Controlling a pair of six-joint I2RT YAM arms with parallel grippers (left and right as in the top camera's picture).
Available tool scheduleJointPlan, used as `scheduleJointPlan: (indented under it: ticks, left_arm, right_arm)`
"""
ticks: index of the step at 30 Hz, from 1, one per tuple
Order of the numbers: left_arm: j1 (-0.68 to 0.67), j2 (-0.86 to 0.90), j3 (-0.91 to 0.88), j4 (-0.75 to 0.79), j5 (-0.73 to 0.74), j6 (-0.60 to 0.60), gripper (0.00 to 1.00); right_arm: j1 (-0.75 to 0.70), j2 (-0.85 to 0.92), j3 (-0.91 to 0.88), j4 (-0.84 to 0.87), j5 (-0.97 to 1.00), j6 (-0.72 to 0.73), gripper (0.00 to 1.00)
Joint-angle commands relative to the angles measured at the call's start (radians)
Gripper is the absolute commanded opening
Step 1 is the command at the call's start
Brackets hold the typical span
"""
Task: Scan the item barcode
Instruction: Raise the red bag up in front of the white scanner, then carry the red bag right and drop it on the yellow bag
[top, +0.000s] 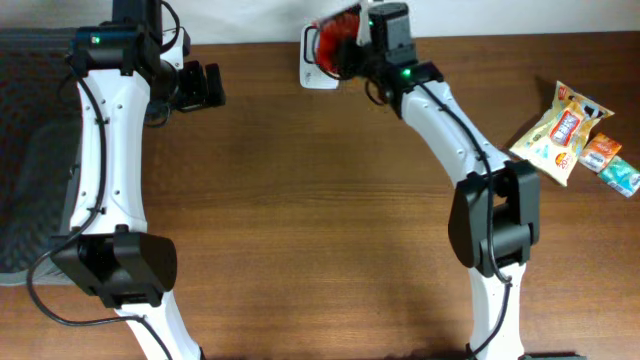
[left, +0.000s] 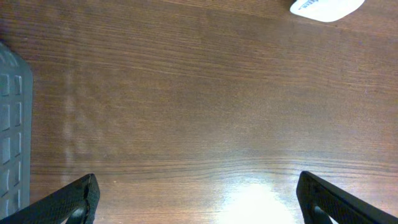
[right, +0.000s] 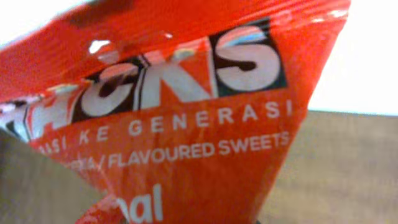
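Note:
A red sweets bag (top: 335, 45) with white lettering hangs at the table's far edge, just above a white scanner (top: 312, 72). My right gripper (top: 350, 45) is shut on the bag. In the right wrist view the bag (right: 186, 124) fills nearly the whole frame and hides the fingers; no barcode shows on this face. My left gripper (top: 205, 85) is at the far left, open and holding nothing. In its wrist view both fingers (left: 74, 202) stand wide apart over bare wood, with the left gripper (left: 198, 199) well short of the scanner (left: 326, 7) at the top right.
A yellow snack packet (top: 565, 130) lies at the right edge with an orange packet (top: 600, 152) and a teal one (top: 622, 177) beside it. A grey plastic crate stands at the table's left side and also shows in the left wrist view (left: 12, 124).

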Motion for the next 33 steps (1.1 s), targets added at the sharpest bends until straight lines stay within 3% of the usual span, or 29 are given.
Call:
scheduleJointPlan:
  ticks: [1, 6, 8, 11, 16, 18, 22, 27, 30, 32, 33]
  left_arm:
    - [0.007, -0.008, 0.009, 0.002, -0.004, -0.009, 0.99]
    - [0.007, -0.008, 0.009, 0.002, -0.004, -0.009, 0.99]
    - [0.007, -0.008, 0.009, 0.002, -0.004, -0.009, 0.99]
    - [0.007, -0.008, 0.009, 0.002, -0.004, -0.009, 0.99]
    - [0.007, -0.008, 0.009, 0.001, -0.004, -0.009, 0.99]
    - [0.007, -0.008, 0.009, 0.002, -0.004, -0.009, 0.99]
    - [0.007, -0.008, 0.009, 0.002, -0.004, -0.009, 0.99]
    - [0.007, -0.008, 0.009, 0.002, -0.004, -0.009, 0.99]
    - [0.007, -0.008, 0.009, 0.002, -0.004, -0.009, 0.99]
    - [0.007, -0.008, 0.009, 0.002, -0.004, -0.009, 0.99]
    - [0.007, -0.008, 0.009, 0.002, -0.004, -0.009, 0.99]
  right_arm:
    - [0.038, 0.024, 0.017, 0.131, 0.168, 0.009, 0.06]
    - [0.052, 0.140, 0.017, 0.352, 0.164, 0.001, 0.04]
    - [0.050, 0.190, 0.017, 0.425, 0.164, -0.103, 0.08]
    - [0.050, 0.192, 0.017, 0.409, 0.165, -0.165, 0.10]
    - [-0.006, 0.076, 0.018, 0.394, 0.167, -0.164, 0.04]
    - [-0.054, 0.001, 0.018, 0.322, 0.208, -0.164, 0.04]
    - [-0.235, -0.125, 0.018, -0.013, 0.243, -0.164, 0.04]
    - [-0.527, -0.119, 0.017, -0.479, 0.276, -0.164, 0.04]
    - [-0.663, -0.087, 0.006, -0.607, 0.272, -0.164, 0.04]
    - [-0.720, -0.084, -0.027, -0.618, 0.266, -0.164, 0.49]
    - [-0.750, -0.084, -0.039, -0.631, 0.265, -0.164, 0.47]
